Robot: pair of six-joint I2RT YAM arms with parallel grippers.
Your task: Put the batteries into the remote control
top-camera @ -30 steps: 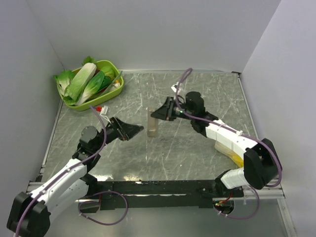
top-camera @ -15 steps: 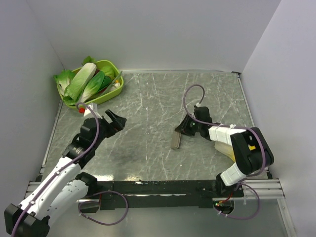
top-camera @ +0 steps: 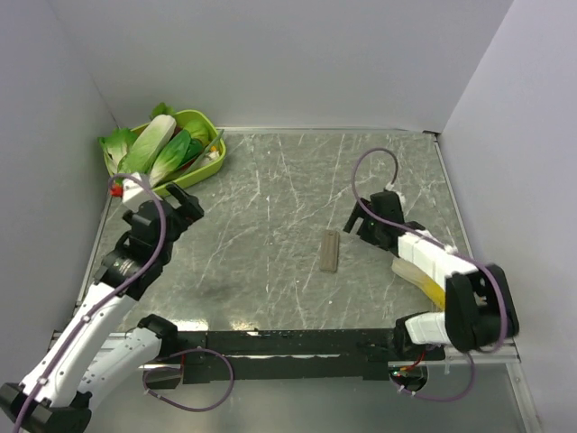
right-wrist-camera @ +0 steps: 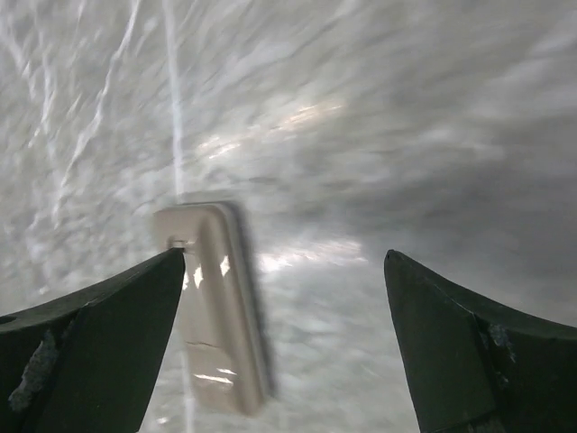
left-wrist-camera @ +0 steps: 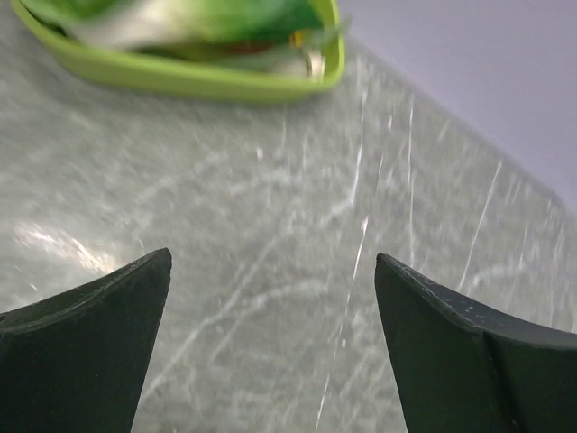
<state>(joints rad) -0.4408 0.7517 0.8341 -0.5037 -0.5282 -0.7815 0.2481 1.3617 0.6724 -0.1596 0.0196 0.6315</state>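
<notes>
Released and laid down since a second ago, the remote control (top-camera: 330, 250) lies flat mid-bench (top-camera: 270, 180), grey-brown side up, long axis running near-to-far. The right pincer (top-camera: 353, 222), jaws apart, hovers just beyond its far-right end and is much the nearer. The left pincer (top-camera: 187, 206), also apart, hangs well away by the green tray (top-camera: 219, 155).

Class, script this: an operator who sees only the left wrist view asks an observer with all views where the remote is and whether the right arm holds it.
Operator: Where is the remote control?
Observer: The remote control lies flat, grey-brown side up, right of the middle of the table.
Operator: Does the right gripper hold it?
Observer: No. The right gripper is open, close by the remote's far end, not closed on it.
</notes>
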